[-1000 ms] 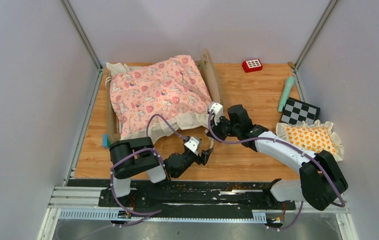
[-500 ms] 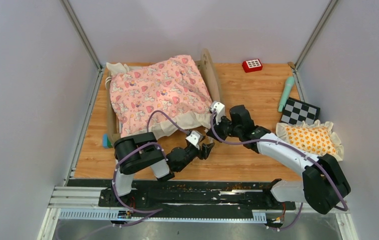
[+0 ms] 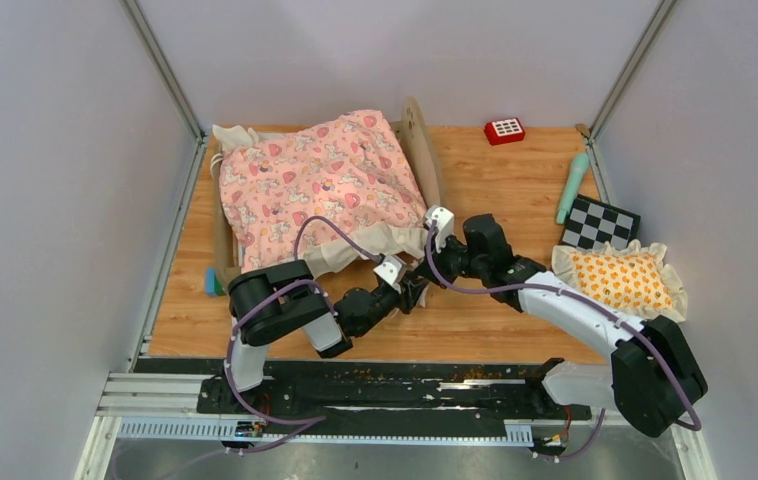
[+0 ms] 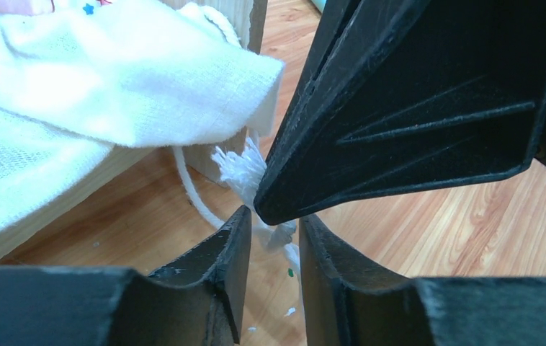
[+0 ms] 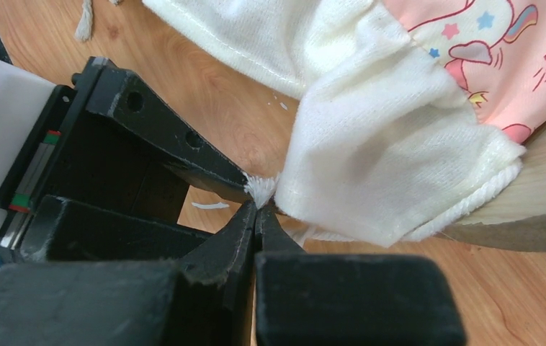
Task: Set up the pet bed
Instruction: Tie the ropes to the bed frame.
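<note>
— Well, where is the small light-wood pet bed (image 3: 221, 235)?

— In the upper left of the overhead frame, on the orange-brown wooden table (image 3: 495, 190); its rounded headboard (image 3: 418, 135) stands at the bed's right end; the pink unicorn-print ruffled quilt (image 3: 310, 185) lies spread over the top, its cream ruffle hanging over the lower edge.

— And the pincers?

— Both meet just beside the bed's lower right corner, near the middle of the frame; a thin white cord (image 4: 191, 191) with a frayed end hangs there by the wooden corner post. The right gripper (image 5: 256, 210) is closed, its tips pinched together on the frayed tuft; the left gripper (image 4: 275, 223) has its fingers a narrow gap apart with a lump of the cord between them; whether they press on it I cannot tell.

— What lies further out?

— At the right edge, a small orange-patterned frilled pillow (image 3: 623, 278); just above it a black-and-white chequered square (image 3: 600, 224); above that a mint-green stick (image 3: 572, 187) along the wall; a red keypad block (image 3: 504, 130) at the top, right of the headboard.
</note>
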Motion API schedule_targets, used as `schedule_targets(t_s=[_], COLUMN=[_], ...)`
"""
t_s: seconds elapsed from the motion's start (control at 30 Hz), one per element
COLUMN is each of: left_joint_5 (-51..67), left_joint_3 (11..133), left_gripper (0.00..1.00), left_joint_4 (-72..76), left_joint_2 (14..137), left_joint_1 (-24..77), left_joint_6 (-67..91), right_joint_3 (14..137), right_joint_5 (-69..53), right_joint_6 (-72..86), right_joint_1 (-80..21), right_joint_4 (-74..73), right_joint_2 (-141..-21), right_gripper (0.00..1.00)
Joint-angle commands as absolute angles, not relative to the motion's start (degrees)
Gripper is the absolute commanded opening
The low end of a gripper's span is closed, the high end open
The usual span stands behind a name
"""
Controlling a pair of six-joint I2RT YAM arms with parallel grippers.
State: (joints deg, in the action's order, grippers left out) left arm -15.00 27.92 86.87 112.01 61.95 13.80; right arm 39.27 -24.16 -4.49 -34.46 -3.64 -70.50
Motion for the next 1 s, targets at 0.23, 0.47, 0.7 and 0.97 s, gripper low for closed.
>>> schedule_targets(t_s=[0.23, 0.47, 0.7, 0.97], left_joint_5=[-13.1, -15.5, -13.2, -11.9], left_joint_3=[28.9, 26.6, 26.0, 26.3], left_gripper=[0.03, 0.0, 0.0, 0.0], left_joint_4=[92.3, 92.2, 92.3, 88.4], left_joint_2=[112.9, 111.3, 112.0, 110.3], left_joint_1=[60.8, 60.3, 59.5, 59.4], left_joint_6=[14.9, 13.7, 16.2, 15.9], right_joint_3=[39.0, 38.2, 32.4, 23.2], right_joint_5=[-25.0, -21.9, -10.6, 3.7], right_joint_6=[-2.5, -0.7, 11.2, 30.2], right_joint_1=[-34.3, -34.3, -34.4, -34.3], right_joint_4=[-1.3, -1.1, 3.5, 10.2], right_joint_2=[-67.2, -64.5, -57.5, -54.2], right_gripper=[0.0, 0.19, 0.48, 0.48])
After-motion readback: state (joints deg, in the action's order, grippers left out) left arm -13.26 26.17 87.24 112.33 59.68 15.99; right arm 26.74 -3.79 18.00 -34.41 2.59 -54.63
